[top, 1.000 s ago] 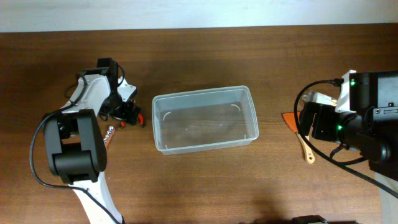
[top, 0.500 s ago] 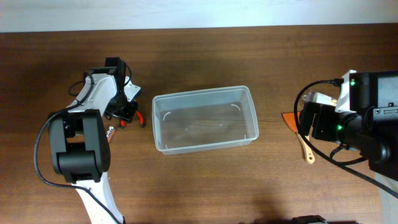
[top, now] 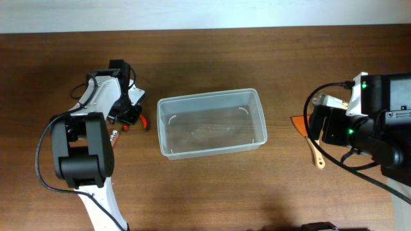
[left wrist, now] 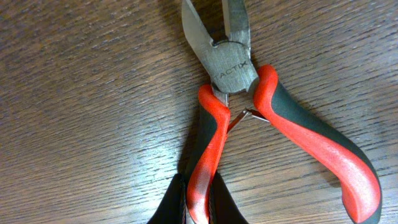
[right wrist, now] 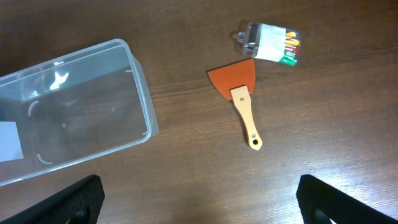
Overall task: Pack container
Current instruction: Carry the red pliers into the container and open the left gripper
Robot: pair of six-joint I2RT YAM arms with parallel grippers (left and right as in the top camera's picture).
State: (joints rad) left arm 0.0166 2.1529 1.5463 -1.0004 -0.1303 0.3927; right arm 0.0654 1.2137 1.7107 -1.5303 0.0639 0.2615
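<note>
The container [top: 209, 95], a clear rectangular tub, stands empty at the table's middle; its right end [right wrist: 140, 82] shows in the right wrist view. Left of it lie pliers [top: 137, 121] with red-and-black handles. In the left wrist view the pliers [left wrist: 231, 70] lie flat on the wood with handles spread. My left gripper [left wrist: 200, 202] is shut on the left handle, with a black finger on each side. My right gripper [right wrist: 199, 202] hangs open high above the table right of the tub, holding nothing.
A scraper [right wrist: 241, 94] with an orange blade and wooden handle lies right of the tub, also seen in the overhead view as the scraper [top: 313, 146]. A small clear packet of coloured sticks [right wrist: 269, 42] lies beyond it. A small metal item [top: 113, 136] sits by the left arm.
My left gripper closed from wide open onto one handle of the pliers. The right arm has not moved.
</note>
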